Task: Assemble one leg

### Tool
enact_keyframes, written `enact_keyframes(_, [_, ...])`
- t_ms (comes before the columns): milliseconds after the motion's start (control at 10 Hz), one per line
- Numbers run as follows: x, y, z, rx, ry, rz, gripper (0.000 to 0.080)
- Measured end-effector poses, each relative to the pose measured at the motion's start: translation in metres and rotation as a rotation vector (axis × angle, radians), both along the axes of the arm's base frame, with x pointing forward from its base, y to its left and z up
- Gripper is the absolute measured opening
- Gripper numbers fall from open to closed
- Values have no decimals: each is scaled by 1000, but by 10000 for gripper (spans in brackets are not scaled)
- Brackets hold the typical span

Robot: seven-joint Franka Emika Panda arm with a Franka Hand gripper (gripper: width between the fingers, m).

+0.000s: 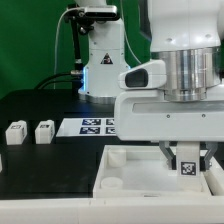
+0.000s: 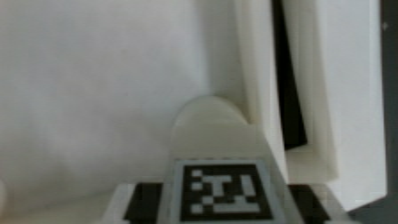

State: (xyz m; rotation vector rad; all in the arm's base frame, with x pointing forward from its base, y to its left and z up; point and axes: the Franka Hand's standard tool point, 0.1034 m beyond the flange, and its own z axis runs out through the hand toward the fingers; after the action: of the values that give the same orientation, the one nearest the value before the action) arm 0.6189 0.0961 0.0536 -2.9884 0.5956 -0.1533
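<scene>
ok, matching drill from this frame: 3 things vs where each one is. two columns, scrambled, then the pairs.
Things:
1. leg with the tag
2. two spare legs
3. marker board

Places:
A. flat on the black table, behind the large white piece
B. between the gripper's fingers, over the large white piece
C. standing side by side at the exterior view's left

Pairs: 1-B, 2-C, 3-A
</scene>
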Motion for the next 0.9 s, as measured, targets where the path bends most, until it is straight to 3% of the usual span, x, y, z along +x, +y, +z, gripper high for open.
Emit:
enact_keyframes(300, [1,2,-1,46,30,-358,269])
enact_keyframes(700, [5,10,-2,166,161,-1139,269])
enact_keyframes(900, [7,14,-1,183,215,-1477,271])
